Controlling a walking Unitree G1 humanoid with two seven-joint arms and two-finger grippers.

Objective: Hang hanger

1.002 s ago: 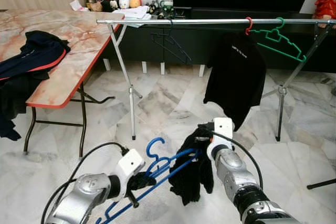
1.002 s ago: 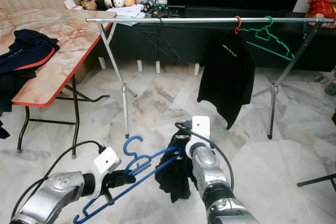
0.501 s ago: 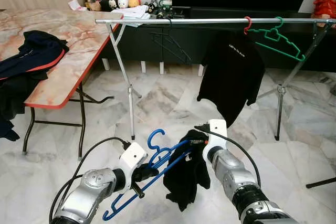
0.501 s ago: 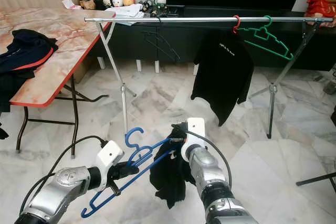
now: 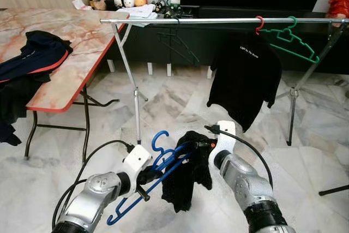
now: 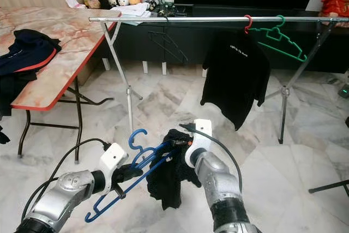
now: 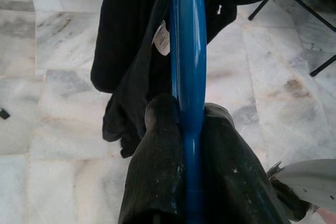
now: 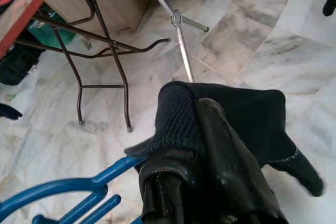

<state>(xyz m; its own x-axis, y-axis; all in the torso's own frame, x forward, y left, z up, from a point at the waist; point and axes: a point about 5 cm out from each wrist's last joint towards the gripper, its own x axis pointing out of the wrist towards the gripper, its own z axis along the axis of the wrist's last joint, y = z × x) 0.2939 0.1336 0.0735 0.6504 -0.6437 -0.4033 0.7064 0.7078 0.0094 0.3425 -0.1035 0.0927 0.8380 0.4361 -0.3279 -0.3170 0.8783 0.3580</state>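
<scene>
Hanger (image 5: 158, 170) of blue plastic, held low over the marble floor (image 5: 174, 107), well short of the rail (image 5: 218, 21), hook end up and toward the rack. Clamped at its shoulder arm beside the hook by the left hand (image 7: 191, 145), fingers pinched tight on the thin strut. Draped with a black garment (image 5: 185, 175), whose cloth is bunched and gripped by the right hand (image 8: 210, 145), closed on the fabric near the hanger's far shoulder.

Judged light and fairly stiff, though springy along the thin bars and smooth enough to twist in a narrow pinch. Best held close under the hook or at the shoulder, not out at the bar end. Soft, limp cloth; likely to slide off a tilted arm unless kept pinned. Free stretch of rail between the dark hanger (image 5: 177, 47) and the black shirt (image 5: 245, 75) looks the easiest place; green hanger (image 5: 289, 39) farther along toward the rack's right end
</scene>
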